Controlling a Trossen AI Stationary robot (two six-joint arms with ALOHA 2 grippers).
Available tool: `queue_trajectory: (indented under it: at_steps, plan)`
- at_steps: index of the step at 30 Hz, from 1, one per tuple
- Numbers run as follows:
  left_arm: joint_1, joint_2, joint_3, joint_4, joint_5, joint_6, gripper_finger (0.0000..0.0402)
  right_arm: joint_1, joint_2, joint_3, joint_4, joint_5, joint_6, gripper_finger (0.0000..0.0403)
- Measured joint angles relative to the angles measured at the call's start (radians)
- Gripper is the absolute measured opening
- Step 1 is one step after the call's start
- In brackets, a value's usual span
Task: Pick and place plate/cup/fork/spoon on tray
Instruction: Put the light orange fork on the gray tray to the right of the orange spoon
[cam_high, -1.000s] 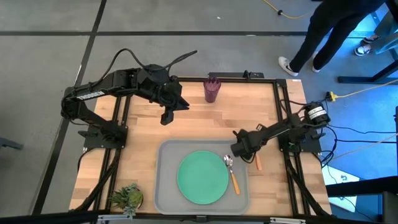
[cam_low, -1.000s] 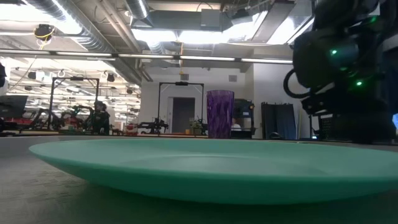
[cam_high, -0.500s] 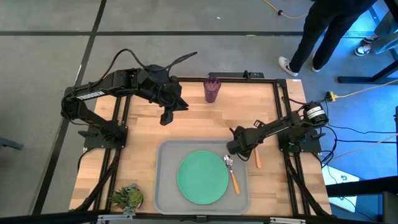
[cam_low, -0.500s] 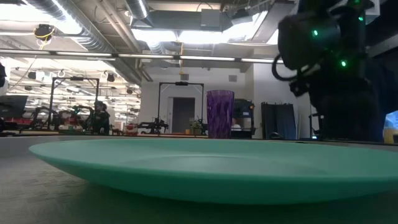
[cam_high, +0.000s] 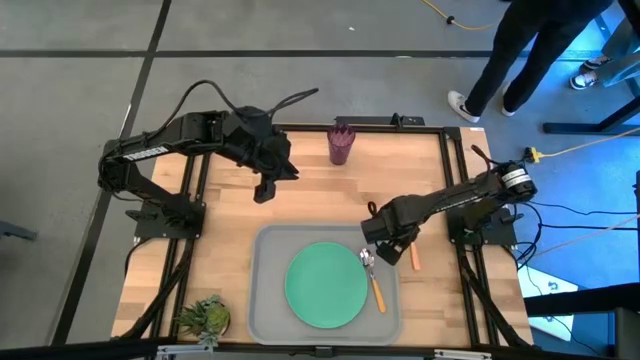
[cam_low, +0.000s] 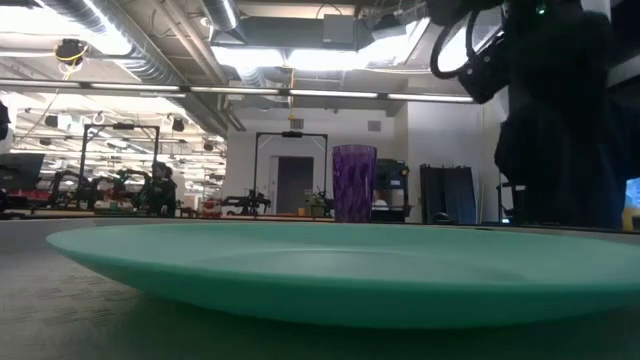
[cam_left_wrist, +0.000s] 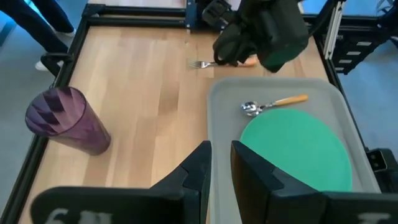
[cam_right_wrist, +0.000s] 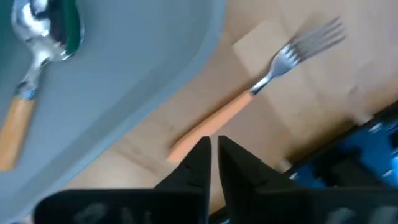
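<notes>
Tray (cam_high: 262, 300) sits at the table's near edge, plate (cam_high: 325, 285) on it, spoon (cam_high: 372, 278) beside the plate. Cup (cam_high: 341, 145) at the far edge. Fork (cam_right_wrist: 261, 84) lies on the wood just outside the tray's right rim, long axis roughly along that rim. My right gripper (cam_right_wrist: 213, 149) hangs over the handle end, fingers nearly together, holding nothing. Left gripper (cam_high: 264, 190) well apart.

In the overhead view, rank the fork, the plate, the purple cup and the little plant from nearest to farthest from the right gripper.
Measured from the right gripper:
1. Fork: on the bare wood just right of the tray, beside the gripper.
2. Plate: on the tray, to the gripper's left.
3. Cup: at the table's far edge.
4. Plant: the near left corner, farthest.
</notes>
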Motion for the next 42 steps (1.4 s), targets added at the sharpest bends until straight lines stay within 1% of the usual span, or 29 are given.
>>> queue_trajectory:
  at_steps: [2,4,7,9,11,14,19,23,26,33,37,39,42]
  plan:
    - [0.0,0.0,0.0,-0.014,0.0,0.005,0.0053,-0.008,0.0,0.001,-0.002,-0.052,0.022,0.0048]
    - [0.0,0.0,0.0,-0.024,0.0,0.006,0.0053,-0.015,0.0,0.001,-0.009,-0.077,0.06,0.0063]
    - [0.0,0.0,0.0,-0.041,0.0,0.006,0.0053,-0.024,0.0,-0.013,-0.01,-0.078,0.131,0.0084]
    - [0.0,0.0,0.0,-0.046,0.0,0.006,0.0053,-0.033,0.0,-0.03,-0.011,-0.08,0.211,0.0093]
    - [-0.006,0.0,0.0,-0.047,-0.001,0.006,0.0053,-0.043,0.0,-0.056,-0.002,-0.079,0.275,0.0097]
    - [-0.014,0.0,0.0,-0.047,0.0,0.007,0.0053,-0.056,-0.001,-0.113,0.039,-0.085,0.312,0.0098]
    - [-0.03,0.0,0.0,-0.047,0.0,0.007,0.0053,-0.076,-0.001,-0.215,0.172,-0.088,0.294,0.0098]
    - [-0.033,0.0,0.0,-0.047,0.001,0.007,0.0053,-0.097,-0.001,-0.267,0.186,-0.056,0.293,0.0098]
    - [-0.032,0.0,0.0,-0.047,-0.001,0.006,0.0053,-0.113,-0.001,-0.299,0.201,-0.052,0.292,0.0099]
    - [-0.032,0.0,0.0,-0.045,0.0,-0.002,0.0053,-0.142,-0.004,-0.379,0.359,-0.059,0.265,0.0099]
    - [-0.032,0.0,0.0,-0.043,0.0,-0.003,0.0053,-0.153,-0.004,-0.376,0.338,-0.057,0.258,0.0099]
    - [-0.032,0.0,0.0,-0.042,0.0,-0.003,0.0053,-0.156,-0.005,-0.365,0.298,-0.044,0.234,0.0099]
    - [-0.032,0.0,0.0,-0.042,0.0,-0.003,0.0053,-0.157,-0.026,-0.348,0.286,-0.017,0.232,0.0099]
